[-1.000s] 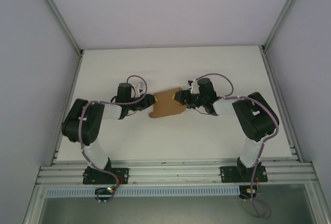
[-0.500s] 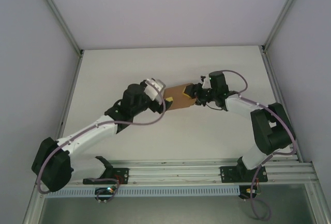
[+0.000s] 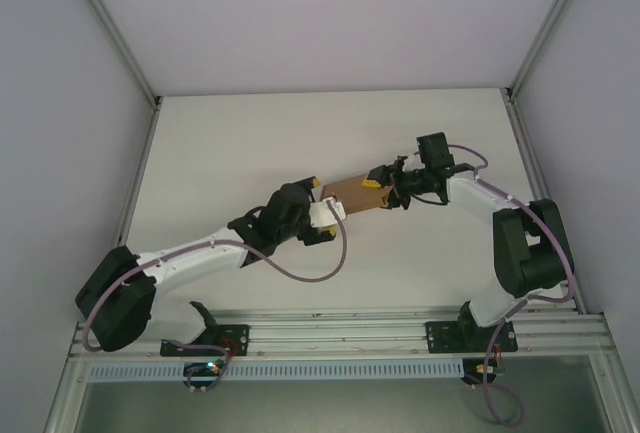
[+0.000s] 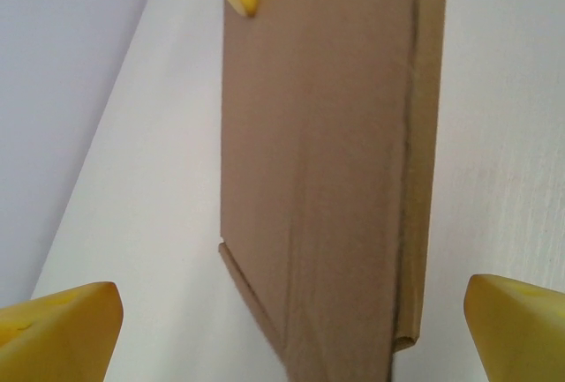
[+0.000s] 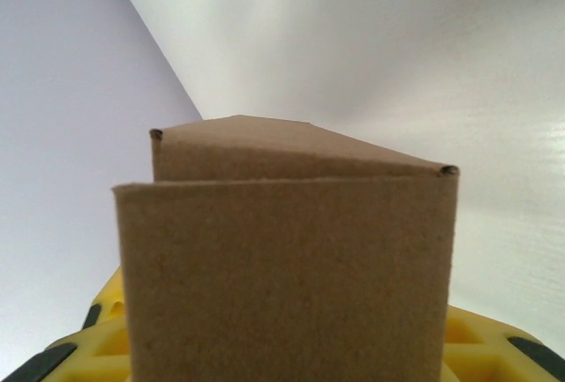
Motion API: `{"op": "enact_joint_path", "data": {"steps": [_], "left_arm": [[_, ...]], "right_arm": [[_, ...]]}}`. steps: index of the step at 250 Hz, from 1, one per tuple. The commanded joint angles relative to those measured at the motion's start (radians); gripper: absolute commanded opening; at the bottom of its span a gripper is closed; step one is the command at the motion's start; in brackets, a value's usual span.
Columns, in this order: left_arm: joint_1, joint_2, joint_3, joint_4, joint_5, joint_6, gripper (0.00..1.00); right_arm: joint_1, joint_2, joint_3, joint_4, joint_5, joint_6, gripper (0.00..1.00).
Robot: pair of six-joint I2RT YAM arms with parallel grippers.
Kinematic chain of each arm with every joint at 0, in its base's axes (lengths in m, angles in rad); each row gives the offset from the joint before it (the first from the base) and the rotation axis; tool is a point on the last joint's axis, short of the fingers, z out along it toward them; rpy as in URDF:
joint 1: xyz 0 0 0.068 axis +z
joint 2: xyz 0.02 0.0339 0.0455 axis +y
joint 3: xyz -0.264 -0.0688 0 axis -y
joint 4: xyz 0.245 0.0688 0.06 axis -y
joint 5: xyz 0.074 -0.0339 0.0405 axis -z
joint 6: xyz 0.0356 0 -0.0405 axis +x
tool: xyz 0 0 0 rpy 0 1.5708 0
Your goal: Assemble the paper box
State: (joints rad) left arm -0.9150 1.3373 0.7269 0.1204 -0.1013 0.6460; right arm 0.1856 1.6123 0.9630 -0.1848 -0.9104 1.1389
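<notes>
The paper box (image 3: 352, 194) is a brown cardboard piece, folded and held off the white table in the middle of the top view. My right gripper (image 3: 381, 191) is shut on its right end. In the right wrist view the cardboard (image 5: 282, 258) stands up between yellow fingers (image 5: 481, 347), with a second panel behind it. My left gripper (image 3: 327, 202) is at the box's left end, open. Seen from the left wrist, its yellow fingertips (image 4: 55, 327) stand wide apart on either side of the cardboard (image 4: 318, 161) without touching it.
The white table (image 3: 250, 133) is walled at the back and both sides, with metal posts at the corners. A rail (image 3: 340, 335) with both arm bases runs along the near edge. The left arm's cable (image 3: 310, 275) loops low over the table.
My left gripper has opened and let go of the box. The left arm has risen at the box's left end. The right gripper has carried the box slightly right and it now looks narrower.
</notes>
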Motion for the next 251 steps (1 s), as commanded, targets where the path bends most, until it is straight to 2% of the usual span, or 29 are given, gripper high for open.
{"op": "enact_joint_path", "data": {"steps": [1,51,76,144,194,207,251], "left_arm": [[-0.004,0.028,0.041,0.003,0.013,0.057,1.0],[-0.002,0.068,0.054,0.069,-0.008,0.064,1.0],[0.002,0.084,0.062,0.104,-0.014,0.061,0.97],[0.011,0.127,0.091,0.107,0.016,0.065,0.65],[0.014,0.146,0.097,0.127,0.059,0.052,0.51],[0.017,0.146,0.098,0.121,0.057,0.053,0.48],[0.051,0.124,0.098,0.059,0.126,0.042,0.39]], "right_arm": [[-0.009,0.015,0.028,-0.044,-0.07,0.048,0.41],[-0.009,0.036,0.036,-0.066,-0.115,0.049,0.42],[-0.008,0.04,0.033,-0.091,-0.117,0.03,0.42],[-0.009,0.035,0.014,-0.083,-0.143,0.028,0.43],[-0.008,0.037,0.017,-0.106,-0.143,-0.013,0.51],[-0.008,0.029,0.01,-0.095,-0.137,-0.013,0.58],[-0.02,-0.035,0.012,-0.051,-0.002,-0.055,0.68]]}}
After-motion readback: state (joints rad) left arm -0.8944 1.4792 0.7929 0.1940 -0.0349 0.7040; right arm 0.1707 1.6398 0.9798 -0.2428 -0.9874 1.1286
